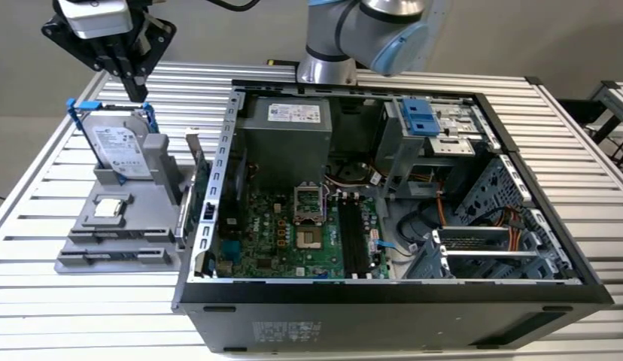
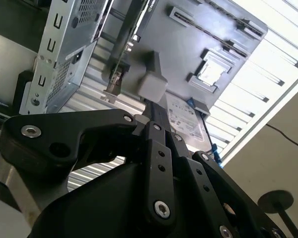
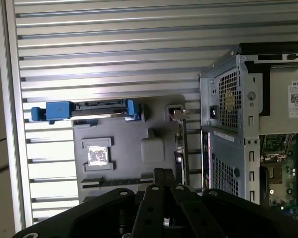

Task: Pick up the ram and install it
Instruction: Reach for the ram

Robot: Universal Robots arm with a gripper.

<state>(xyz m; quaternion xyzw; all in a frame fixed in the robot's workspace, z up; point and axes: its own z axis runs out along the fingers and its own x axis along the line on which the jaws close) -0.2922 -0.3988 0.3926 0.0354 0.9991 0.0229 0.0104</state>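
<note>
The ram looks to be the thin dark stick point(image 1: 119, 257) standing on edge in the front slot of the grey holder point(image 1: 141, 226), at the exterior view's left. In the first wrist view the same dark strip point(image 3: 102, 183) runs partly under my fingers. My gripper point(image 1: 141, 92) hangs high over the back of the holder, above the hard drive point(image 1: 121, 147). It is well apart from the ram. Its fingers point(image 3: 161, 179) are pressed together with nothing between them. The black memory slots point(image 1: 354, 237) lie on the motherboard inside the open computer case point(image 1: 231, 150).
The holder also carries a square chip point(image 1: 110, 208) and a hard drive with a blue bracket point(image 3: 59, 110). A green expansion card point(image 1: 198, 199) stands between holder and case wall. The power supply point(image 1: 281, 139) and drive cage point(image 1: 432, 128) fill the case's back. The slatted table point(image 1: 91, 308) extends around.
</note>
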